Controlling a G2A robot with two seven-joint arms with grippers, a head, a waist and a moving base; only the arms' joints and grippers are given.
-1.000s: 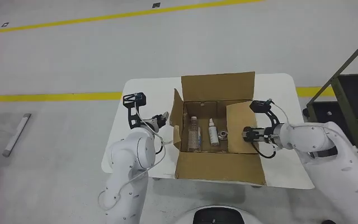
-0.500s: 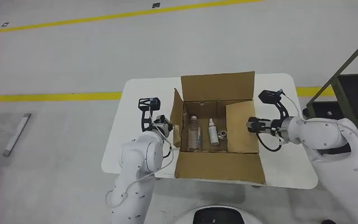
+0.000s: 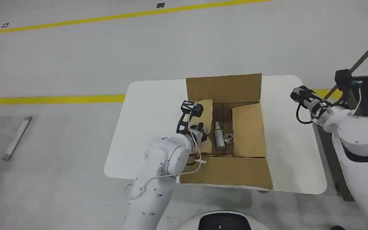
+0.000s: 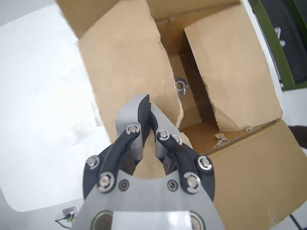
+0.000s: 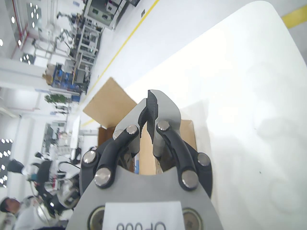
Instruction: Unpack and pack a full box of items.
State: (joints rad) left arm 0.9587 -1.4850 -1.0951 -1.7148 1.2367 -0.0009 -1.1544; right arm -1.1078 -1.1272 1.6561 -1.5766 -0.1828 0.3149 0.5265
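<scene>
Mid-frame in the top view, the left gripper (image 3: 192, 108), fingers pressed together, just pushed the left flap (image 4: 127, 60) of the box (image 3: 230, 172) inward; the right gripper (image 3: 300, 94), also closed, backed off, so packing's wrapping up I guess

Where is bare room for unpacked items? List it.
Widest: the table between its left edge and the box. Narrower: the strip between box and right edge. Crowded: inside the box, with spray bottle and left claw over the flap.

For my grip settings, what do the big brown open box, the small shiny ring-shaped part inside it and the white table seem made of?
Brown open box: matte corrugated cardboard, fluting visible at torn flap edges. Small shiny ring-shaped part: probably bare metal, from its grey gleam. White table: smooth, faintly glossy top, perhaps laminate or plastic.
</scene>
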